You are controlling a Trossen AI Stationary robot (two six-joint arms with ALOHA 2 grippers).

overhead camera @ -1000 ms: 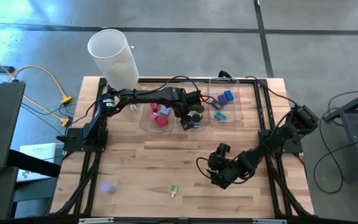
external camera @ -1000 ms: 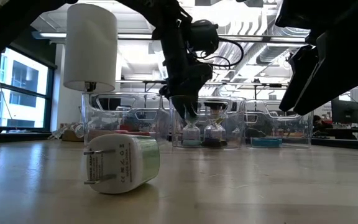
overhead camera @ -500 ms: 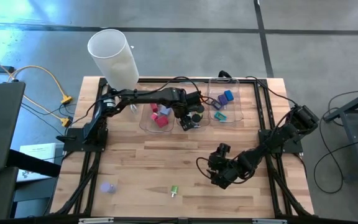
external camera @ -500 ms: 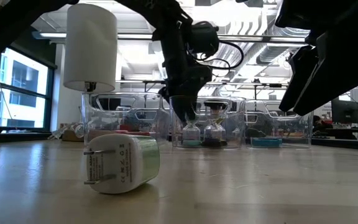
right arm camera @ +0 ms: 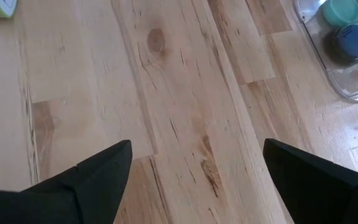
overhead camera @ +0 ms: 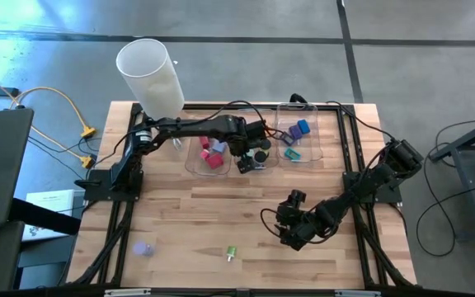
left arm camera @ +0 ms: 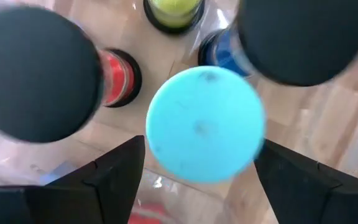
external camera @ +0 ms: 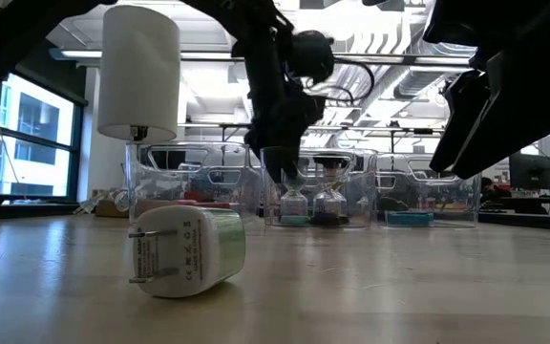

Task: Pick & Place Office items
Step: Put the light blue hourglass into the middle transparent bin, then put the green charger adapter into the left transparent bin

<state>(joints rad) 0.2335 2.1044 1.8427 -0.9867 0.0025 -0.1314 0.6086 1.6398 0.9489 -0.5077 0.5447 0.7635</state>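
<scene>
Teal cap (left arm camera: pixel 205 124) sits right between your left gripper's (overhead camera: pixel 256 155) spread-apart fingers over the middle tray (overhead camera: pixel 242 167), so lift straight up, slow, without nudging it, while the right gripper (overhead camera: pixel 291 233) waits open over bare table.

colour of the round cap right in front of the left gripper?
Light teal cap; clearest in the left wrist view.

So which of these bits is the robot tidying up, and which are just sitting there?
Being tidied: teal cap under the left gripper, red and pink blocks, blue clips, black discs, lavender piece, green plug.

Just there: three clear trays, big white cylinder, yellow cables. The right gripper hovers over the table.
</scene>
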